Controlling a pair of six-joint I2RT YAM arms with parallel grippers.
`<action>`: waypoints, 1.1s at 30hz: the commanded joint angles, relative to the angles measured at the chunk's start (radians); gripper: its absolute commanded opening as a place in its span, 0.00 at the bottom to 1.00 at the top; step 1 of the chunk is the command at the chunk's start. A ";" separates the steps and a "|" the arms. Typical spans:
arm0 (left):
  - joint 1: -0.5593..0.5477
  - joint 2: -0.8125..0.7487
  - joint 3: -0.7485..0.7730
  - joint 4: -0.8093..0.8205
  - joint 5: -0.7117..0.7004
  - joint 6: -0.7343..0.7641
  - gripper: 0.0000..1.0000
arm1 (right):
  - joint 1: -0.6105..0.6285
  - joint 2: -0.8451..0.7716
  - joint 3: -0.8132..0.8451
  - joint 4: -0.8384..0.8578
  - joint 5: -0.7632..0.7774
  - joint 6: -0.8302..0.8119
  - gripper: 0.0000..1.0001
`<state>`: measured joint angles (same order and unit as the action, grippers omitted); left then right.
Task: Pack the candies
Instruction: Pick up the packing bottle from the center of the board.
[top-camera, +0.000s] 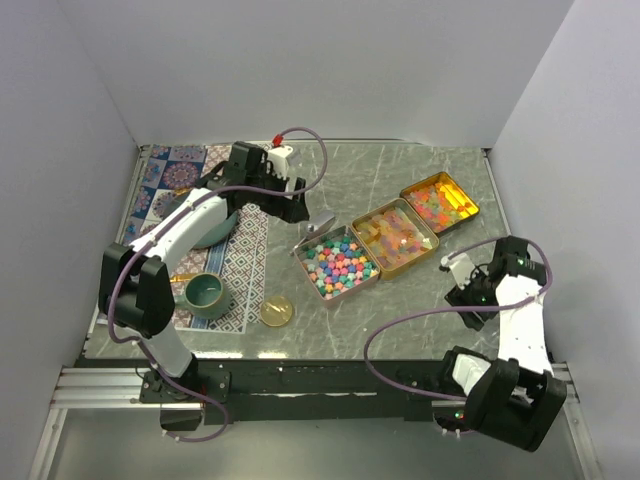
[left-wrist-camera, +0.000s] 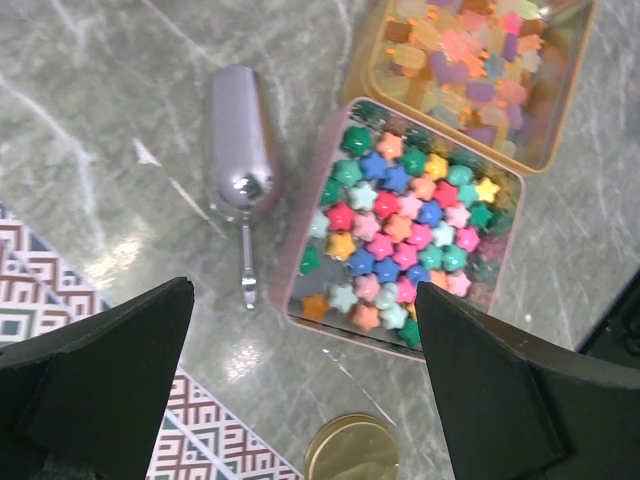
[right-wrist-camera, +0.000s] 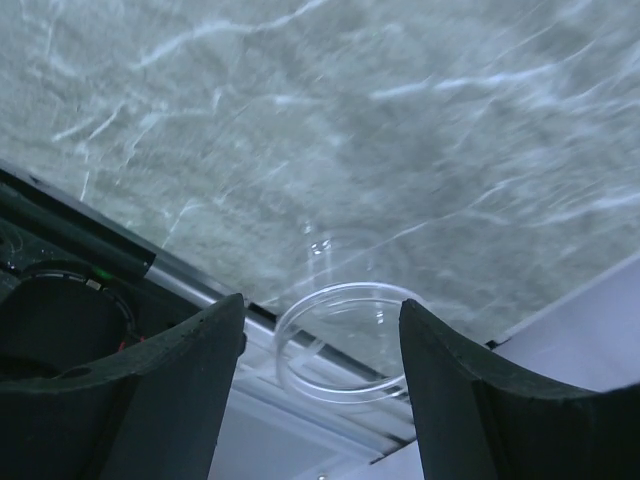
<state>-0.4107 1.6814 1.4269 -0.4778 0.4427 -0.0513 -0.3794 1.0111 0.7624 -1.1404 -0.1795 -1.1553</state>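
Observation:
Pastel star candies (left-wrist-camera: 400, 220) fill a pink tin (top-camera: 337, 262). Translucent orange and yellow gummy candies (left-wrist-camera: 470, 55) sit in the gold tin (top-camera: 394, 237) behind it. A small metal scoop (left-wrist-camera: 240, 150) lies on the table left of the pink tin. My left gripper (left-wrist-camera: 303, 292) hangs open above the table near the scoop and the pink tin (left-wrist-camera: 300, 318), holding nothing; in the top view the left gripper (top-camera: 300, 212) is left of the tins. My right gripper (right-wrist-camera: 320, 305) stands open around a clear plastic cup (right-wrist-camera: 345, 340), whose rim is close to the right finger.
A third tin (top-camera: 439, 202) with orange candies sits at the back right. A gold lid (top-camera: 277, 310) lies on the table in front of the pink tin. A teal cup (top-camera: 205, 295) and a bowl (top-camera: 215, 230) stand on a patterned mat (top-camera: 250, 255) at left.

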 joint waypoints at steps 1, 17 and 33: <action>-0.022 -0.023 0.009 0.016 0.047 -0.022 0.98 | -0.015 0.038 0.021 0.030 0.069 -0.337 0.69; 0.038 0.058 0.000 -0.048 0.188 0.075 0.95 | -0.125 0.265 0.189 -0.064 0.089 -0.408 0.66; 0.049 0.066 -0.006 -0.102 0.111 0.177 0.93 | -0.207 0.374 0.092 0.093 0.138 -0.506 0.39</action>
<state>-0.3649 1.7721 1.4021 -0.5678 0.5701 0.0879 -0.5705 1.3758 0.9310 -1.1301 -0.1574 -1.1904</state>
